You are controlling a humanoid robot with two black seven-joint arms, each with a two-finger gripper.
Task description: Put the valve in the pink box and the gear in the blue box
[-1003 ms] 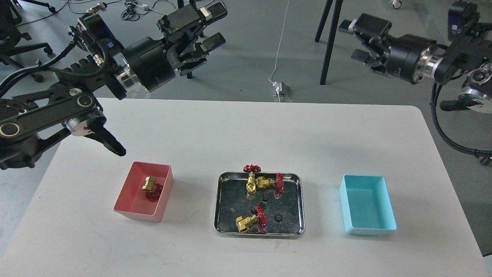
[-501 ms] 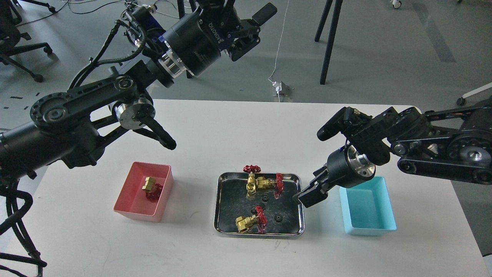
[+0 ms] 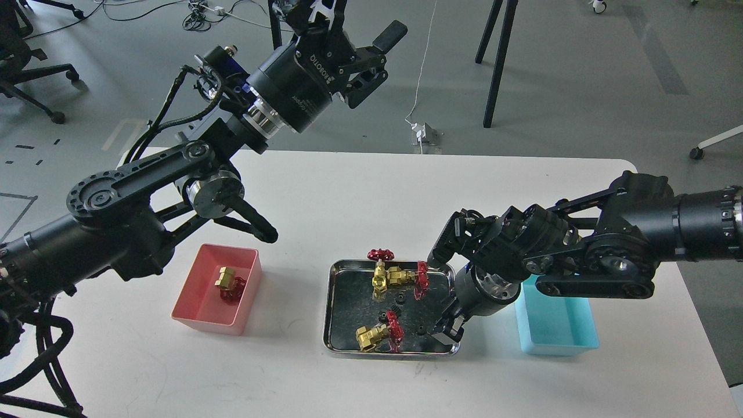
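Note:
A steel tray (image 3: pixel 329 313) in the table's middle holds three brass valves with red handwheels: two together at the back (image 3: pixel 388 276) and one at the front (image 3: pixel 371 337). Three tiny black gears lie in it: one (image 3: pixel 398 299), one (image 3: pixel 382 316) and one (image 3: pixel 419 331). A fourth valve (image 3: pixel 228 282) lies in the pink box (image 3: pixel 200 316) on the left. The blue box (image 3: pixel 560 328) on the right looks empty; my right arm hides its back part. My right gripper (image 3: pixel 444 332) reaches down into the tray's front right corner, just right of the nearest gear; its dark fingers cannot be told apart. My left gripper (image 3: pixel 376 64) is open and empty, high beyond the table's far edge.
My left arm's elbow link (image 3: pixel 249 217) hangs above the table behind the pink box. My right arm (image 3: pixel 586 261) crosses over the table's right side above the blue box. Tripod legs (image 3: pixel 493 64) and cables stand on the floor beyond the table.
My right arm has swung in from the far right and down, bringing its gripper to the tray's front right corner. My left arm has risen and turned toward the far middle.

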